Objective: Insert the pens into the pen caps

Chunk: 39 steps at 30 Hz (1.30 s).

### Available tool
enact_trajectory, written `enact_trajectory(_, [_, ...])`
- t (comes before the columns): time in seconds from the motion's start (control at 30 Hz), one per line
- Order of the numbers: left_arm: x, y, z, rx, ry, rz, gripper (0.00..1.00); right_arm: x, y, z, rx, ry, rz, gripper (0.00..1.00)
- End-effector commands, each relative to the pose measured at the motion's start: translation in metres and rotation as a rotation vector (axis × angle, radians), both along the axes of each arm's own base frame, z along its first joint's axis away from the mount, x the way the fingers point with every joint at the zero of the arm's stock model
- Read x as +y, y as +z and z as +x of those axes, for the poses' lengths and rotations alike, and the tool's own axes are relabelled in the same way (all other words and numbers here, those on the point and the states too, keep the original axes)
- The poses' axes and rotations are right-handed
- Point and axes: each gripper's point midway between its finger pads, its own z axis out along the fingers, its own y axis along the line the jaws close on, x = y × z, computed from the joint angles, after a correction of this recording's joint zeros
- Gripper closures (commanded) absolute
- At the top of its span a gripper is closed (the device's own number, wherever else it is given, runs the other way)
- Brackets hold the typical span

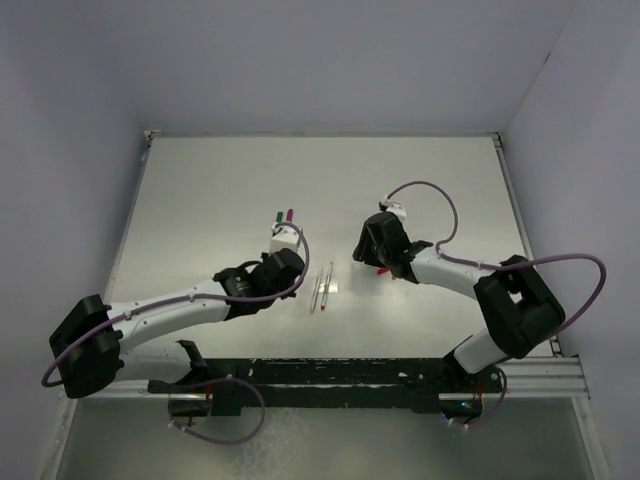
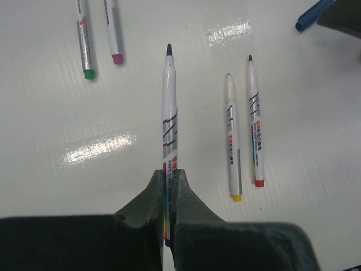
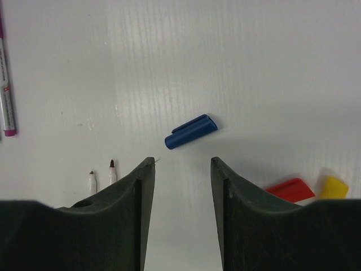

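Note:
My left gripper [image 2: 169, 172] is shut on a white pen [image 2: 169, 113] with a blue end, its dark bare tip pointing away from me. Two uncapped pens lie to its right, one with a yellow end [image 2: 233, 135] and one with a red end [image 2: 255, 124]. Two capped pens, green [image 2: 86, 39] and purple [image 2: 114, 34], lie at the upper left. My right gripper [image 3: 181, 161] stands open over the table, nothing between its fingers. The blue cap [image 3: 190, 131] lies just beyond its fingertips. A red cap [image 3: 289, 189] and a yellow cap [image 3: 333, 187] lie beside its right finger.
From above, the left gripper [image 1: 282, 250] and right gripper [image 1: 372, 250] hang mid-table, with the two loose pens [image 1: 320, 290] between them. White walls close the table on the far side and both flanks. Purple cables loop off both arms.

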Motion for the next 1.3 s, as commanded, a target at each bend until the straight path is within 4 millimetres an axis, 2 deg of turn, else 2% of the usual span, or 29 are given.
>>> enact_trajectory(0.0, [0.01,0.021,0.007,-0.086,0.012,-0.005,1.0,0.016,0.015,0.017,-0.025,-0.017,0.056,0.53])
enact_trajectory(0.17, [0.017,0.022,0.005,-0.089,0.019,0.011,1.0,0.021,0.011,0.022,-0.007,-0.025,0.056,0.52])
enact_trajectory(0.37, [0.014,0.012,0.003,-0.071,0.001,0.014,1.0,0.024,0.0,0.021,0.065,-0.028,0.032,0.51])
enact_trajectory(0.53, [0.016,0.01,0.003,-0.07,0.005,0.022,1.0,0.018,0.007,0.025,0.04,-0.055,0.008,0.5])
enact_trajectory(0.83, [0.013,0.008,0.006,-0.072,-0.002,0.032,1.0,0.01,0.008,0.018,0.043,-0.077,0.004,0.5])
enact_trajectory(1.27, [0.012,0.014,0.006,-0.084,-0.006,0.021,1.0,0.009,-0.02,0.006,0.123,-0.081,-0.001,0.49])
